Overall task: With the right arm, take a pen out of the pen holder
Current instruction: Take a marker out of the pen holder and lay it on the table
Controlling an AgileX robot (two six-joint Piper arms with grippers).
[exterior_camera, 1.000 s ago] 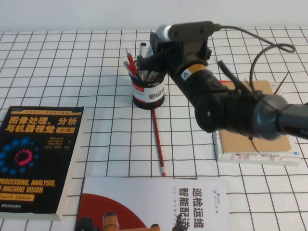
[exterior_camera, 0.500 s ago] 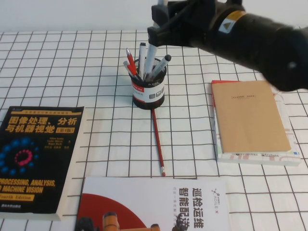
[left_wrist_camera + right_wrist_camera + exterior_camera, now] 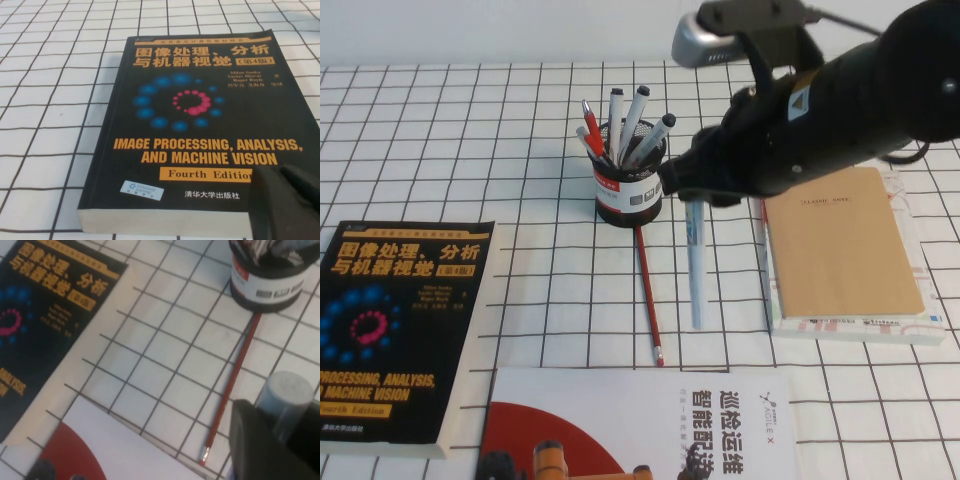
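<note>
Right gripper [image 3: 692,190] near holder [image 3: 628,196], part-hidden, grips pen [image 3: 695,270]; left gripper [image 3: 287,199] seemingly over book [image 3: 190,125].

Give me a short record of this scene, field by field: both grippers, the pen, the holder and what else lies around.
pen holder: upright, several pens inside
pen: out of the pen holder, hanging tip down
right gripper: shut on pen, between pen holder and notebook
red pencil: lying flat in front of pen holder
left gripper: above black book

White black-gridded tabletop [image 3: 470,150] under a plain pale wall [image 3: 470,30]
</note>
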